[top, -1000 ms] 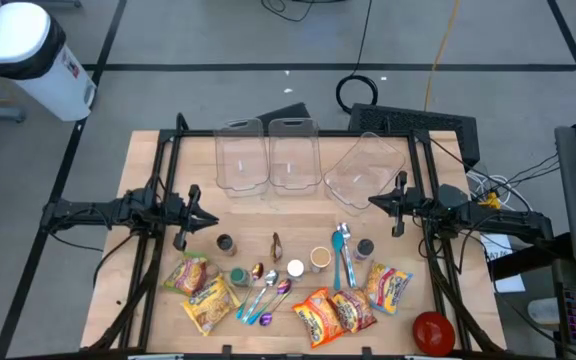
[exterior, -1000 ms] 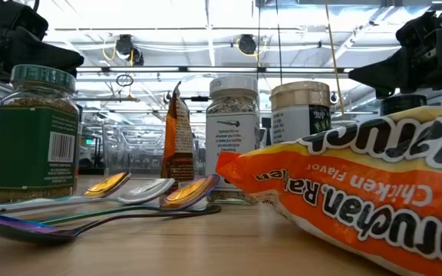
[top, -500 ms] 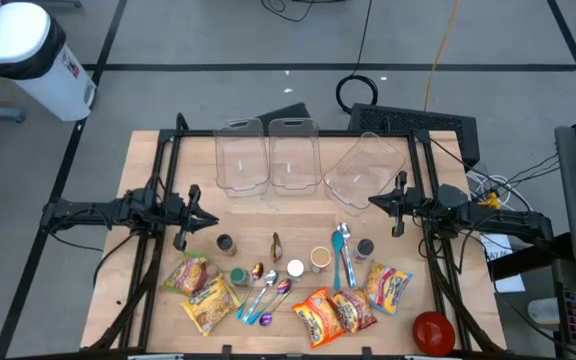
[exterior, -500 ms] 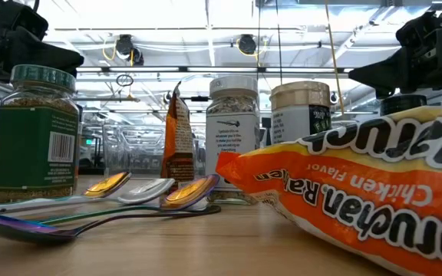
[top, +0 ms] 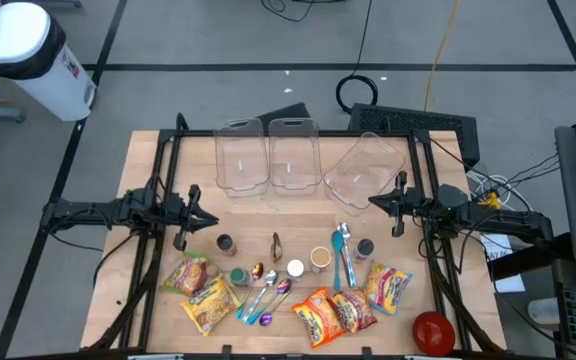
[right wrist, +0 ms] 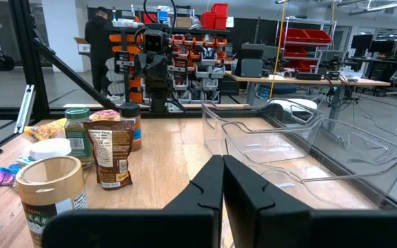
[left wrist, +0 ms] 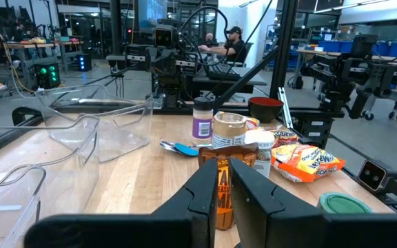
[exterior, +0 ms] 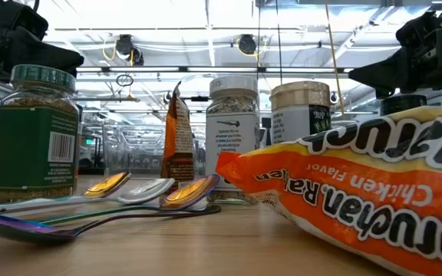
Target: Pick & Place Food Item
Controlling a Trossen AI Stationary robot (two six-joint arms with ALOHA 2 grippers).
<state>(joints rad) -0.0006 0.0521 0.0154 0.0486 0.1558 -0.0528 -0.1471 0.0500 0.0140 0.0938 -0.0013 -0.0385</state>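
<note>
Your left hand hovers over the left half of the counter, its two fingers slightly apart with nothing between them. Your right hand hovers over the right half, fingers pressed together and holding nothing. The two hands point toward each other across the middle.

Between them, toward the near edge, the small brown stand-up pouch stands upright; in the left wrist view it sits just past the fingertips, brown with an orange panel and pale lettering too small to read. Beside it stand a white-capped spice jar and a tan-lidded jar, with a dark-lidded jar to its left.

Along the near edge lie the orange ramen packs; the low view reads "Chicken Flavor" and "Ramen" on the closest one. Yellow ramen packs lie toward the near-left corner, another toward the near right. A green-lidded jar with a green label and barcode stands by a cluster of spoons; blue spoons lie right of centre. A red bowl sits at the near-right corner. Three clear bins line the far edge.
</note>
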